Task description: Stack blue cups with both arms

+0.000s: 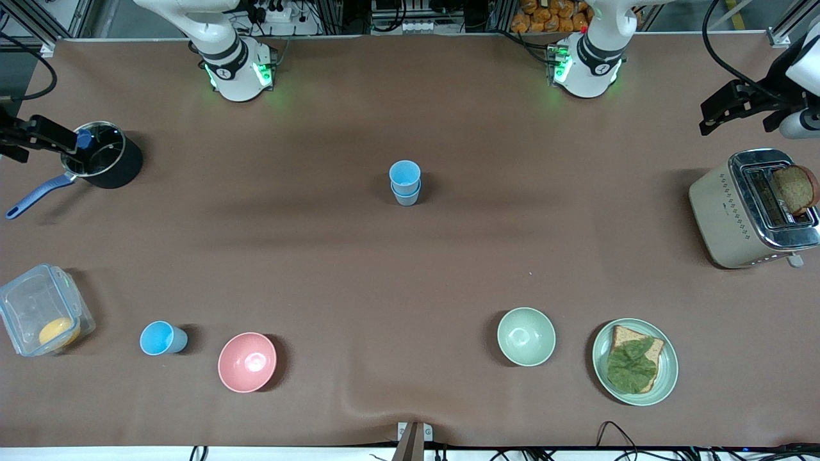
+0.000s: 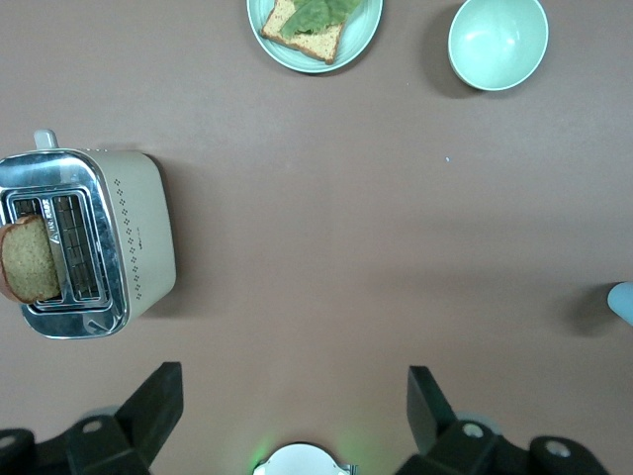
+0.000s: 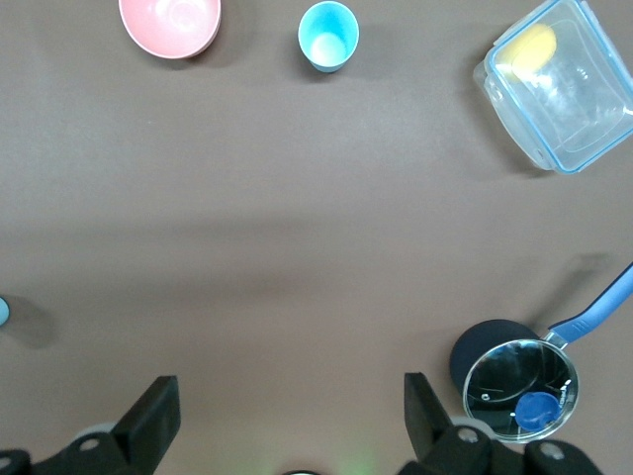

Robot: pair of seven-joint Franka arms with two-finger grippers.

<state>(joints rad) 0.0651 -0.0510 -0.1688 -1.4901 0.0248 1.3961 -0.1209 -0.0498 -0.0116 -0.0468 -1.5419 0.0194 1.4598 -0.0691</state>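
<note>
Two blue cups (image 1: 405,182) stand nested as one stack at the middle of the table, a light blue one in a paler grey-blue one. A single light-blue cup (image 1: 163,338) stands near the front camera at the right arm's end, beside the pink bowl (image 1: 246,362); it also shows in the right wrist view (image 3: 327,35). My left gripper (image 2: 294,396) is open and empty, high over the table beside the toaster (image 1: 749,211). My right gripper (image 3: 287,411) is open and empty, high over the table beside the black pot (image 1: 102,163). Slivers of the stack show at each wrist view's edge (image 2: 623,302).
A pale green bowl (image 1: 526,336) and a green plate (image 1: 666,378) with bread and a leaf lie near the front camera at the left arm's end. A clear lidded container (image 1: 41,318) with a yellow item sits beside the single cup. The toaster holds a bread slice.
</note>
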